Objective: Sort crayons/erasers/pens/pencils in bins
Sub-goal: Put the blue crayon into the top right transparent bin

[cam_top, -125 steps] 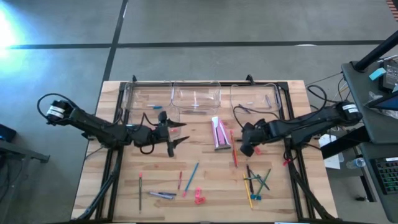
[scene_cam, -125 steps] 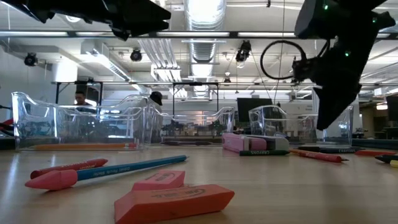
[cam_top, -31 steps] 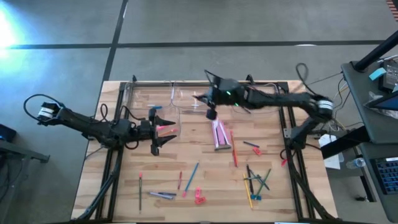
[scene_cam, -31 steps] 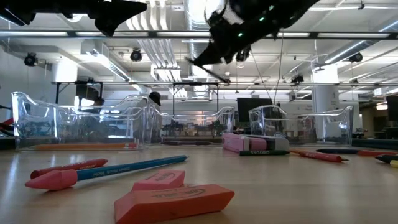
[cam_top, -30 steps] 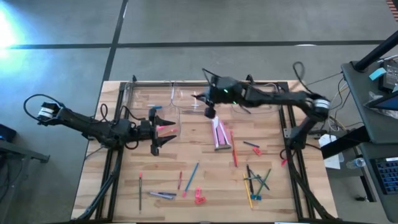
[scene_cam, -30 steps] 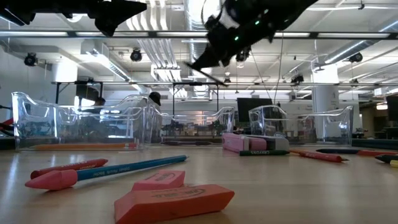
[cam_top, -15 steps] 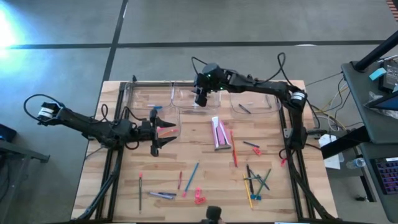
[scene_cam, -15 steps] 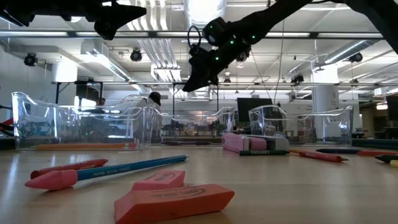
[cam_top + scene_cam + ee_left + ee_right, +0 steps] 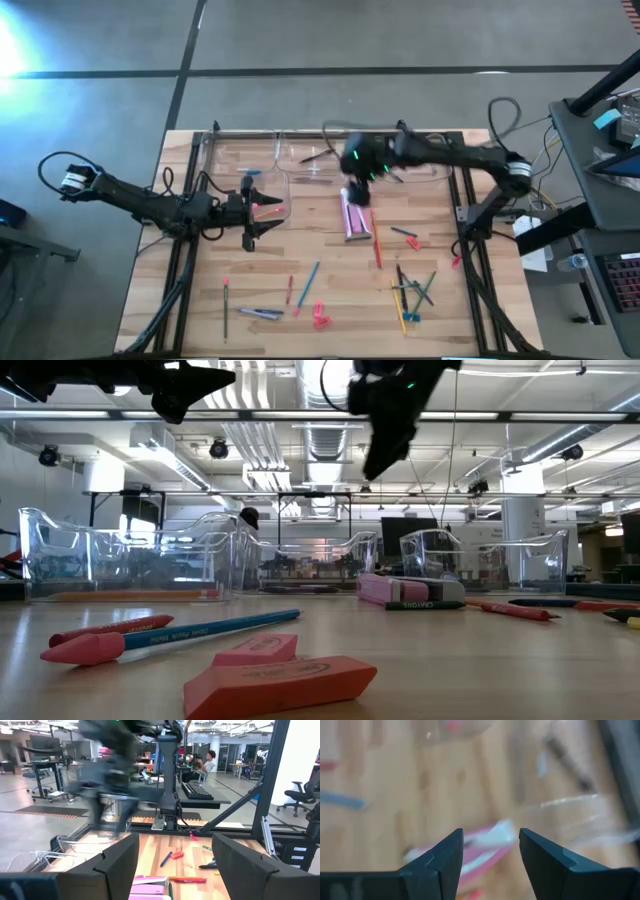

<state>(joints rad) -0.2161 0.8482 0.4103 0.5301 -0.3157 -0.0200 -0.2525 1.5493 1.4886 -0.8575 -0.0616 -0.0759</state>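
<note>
My right gripper (image 9: pixel 358 190) (image 9: pixel 490 855) hangs open and tipped downward above the pink box (image 9: pixel 355 216) (image 9: pixel 480 845), holding nothing; in the low view it (image 9: pixel 380 455) is high over the table. A thin dark stick (image 9: pixel 315 156) lies in the middle bin (image 9: pixel 316 172). My left gripper (image 9: pixel 264 210) (image 9: pixel 175 865) waits open and level over the table's left, above a clear bin (image 9: pixel 240 160). A small pink piece (image 9: pixel 266 208) shows under it. Erasers (image 9: pixel 280 682) (image 9: pixel 320 318) and coloured sticks (image 9: pixel 308 282) lie on the wood near the front edge.
A third bin (image 9: pixel 410 160) at the far right holds a dark stick (image 9: pixel 392 175). A red stick (image 9: pixel 376 245) lies beside the pink box. Several pens and pencils (image 9: pixel 410 292) are heaped at the near right. A black frame (image 9: pixel 465 215) borders the table.
My right gripper carried the thin dark stick toward the far edge over the middle bin, tipped downward and let it go. The stick now lies in that bin. The gripper then swung back toward the near right, over the pink box.
</note>
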